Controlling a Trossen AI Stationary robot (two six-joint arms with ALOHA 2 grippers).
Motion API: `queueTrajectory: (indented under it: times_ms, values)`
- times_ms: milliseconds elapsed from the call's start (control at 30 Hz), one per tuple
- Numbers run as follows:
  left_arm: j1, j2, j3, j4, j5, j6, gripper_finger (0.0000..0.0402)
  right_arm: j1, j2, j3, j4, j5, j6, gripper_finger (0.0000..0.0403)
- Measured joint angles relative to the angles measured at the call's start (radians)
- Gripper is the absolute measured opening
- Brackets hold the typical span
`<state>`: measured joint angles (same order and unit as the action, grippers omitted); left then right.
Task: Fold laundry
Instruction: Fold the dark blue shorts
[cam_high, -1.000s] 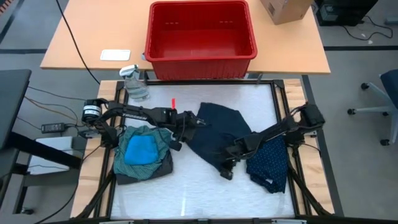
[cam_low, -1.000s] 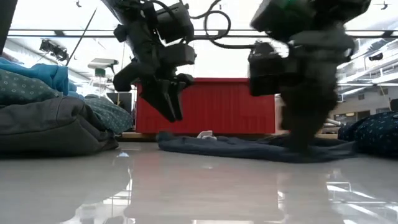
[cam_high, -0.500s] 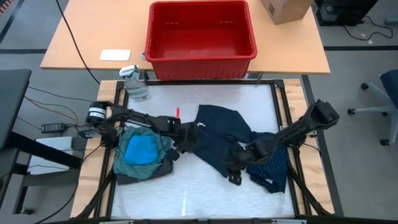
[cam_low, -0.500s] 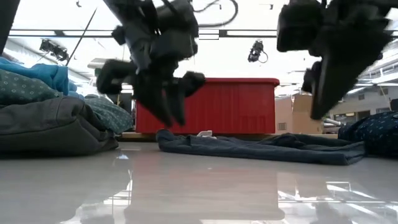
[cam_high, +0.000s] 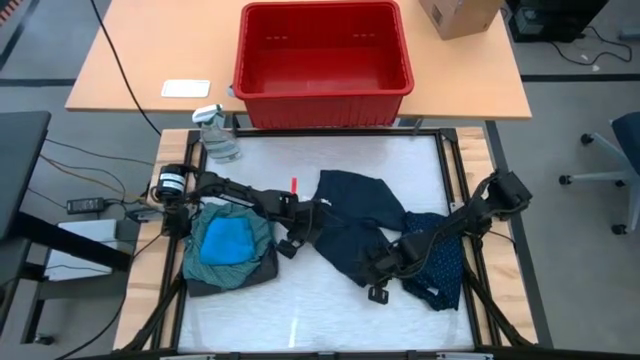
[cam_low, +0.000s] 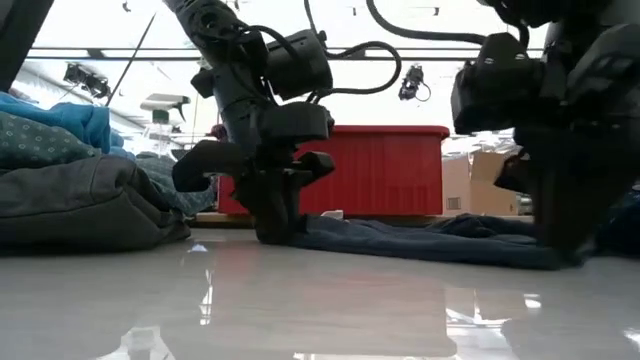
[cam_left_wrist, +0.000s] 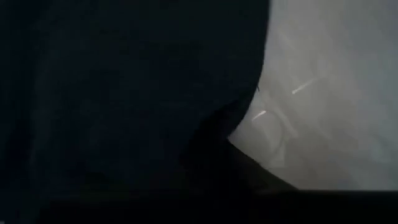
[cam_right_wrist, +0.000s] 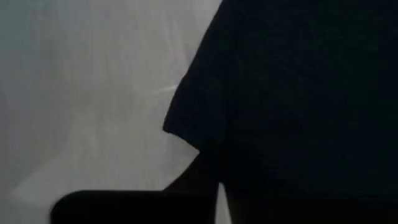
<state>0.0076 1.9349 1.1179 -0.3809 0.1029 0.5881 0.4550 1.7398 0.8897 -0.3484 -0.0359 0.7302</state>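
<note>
Two grippers down on one garment. The left gripper (cam_high: 291, 240) sits at the near-left edge of the navy cloth (cam_high: 350, 215), and the right gripper (cam_high: 378, 280) at its near corner. Both press low against the white surface (cam_high: 300, 300). The low view shows the left gripper (cam_low: 275, 225) planted on the cloth's (cam_low: 420, 240) end, with the right gripper (cam_low: 565, 240) on the other end. Each wrist view is filled with dark fabric right at the fingers, so both look clamped on the cloth's edge, fingers drawn together; the actual pinch is hidden in shadow. Judgement: two spaced holds along one edge suit lifting or dragging the piece flat before a fold.

Navy cloth: lies mid-surface, crumpled, a few ridges, not yet squared.

A navy dotted piece (cam_high: 440, 262) lies bunched at the right edge, partly under the right arm. At the left, a stack: a bright blue piece (cam_high: 227, 240) on a teal shirt (cam_high: 255, 225) on a grey piece (cam_high: 265, 270).

A red bin (cam_high: 322, 62) and a spray bottle (cam_high: 217, 135) stand behind, untouched.
</note>
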Motion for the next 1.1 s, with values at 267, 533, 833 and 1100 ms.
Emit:
queueTrajectory:
  times_ms: [267,533,833,1100]
  values:
    - [0.003,-0.100,0.161,-0.425,0.187,-0.103,0.0003,-0.126,-0.262,-0.003,-0.016,-0.220,-0.040,0.0006]
    - [0.003,-0.135,0.358,-0.666,0.367,-0.153,0.0001,-0.236,-0.433,-0.004,-0.061,-0.398,-0.052,0.0003]
    - [0.140,-0.113,0.414,-0.449,0.223,-0.174,0.0001,-0.394,-0.448,-0.116,-0.193,-0.278,-0.111,0.0001]
    - [0.265,0.049,0.340,-0.382,0.151,-0.255,0.0029,-0.562,-0.449,-0.327,-0.126,-0.093,0.081,0.0023]
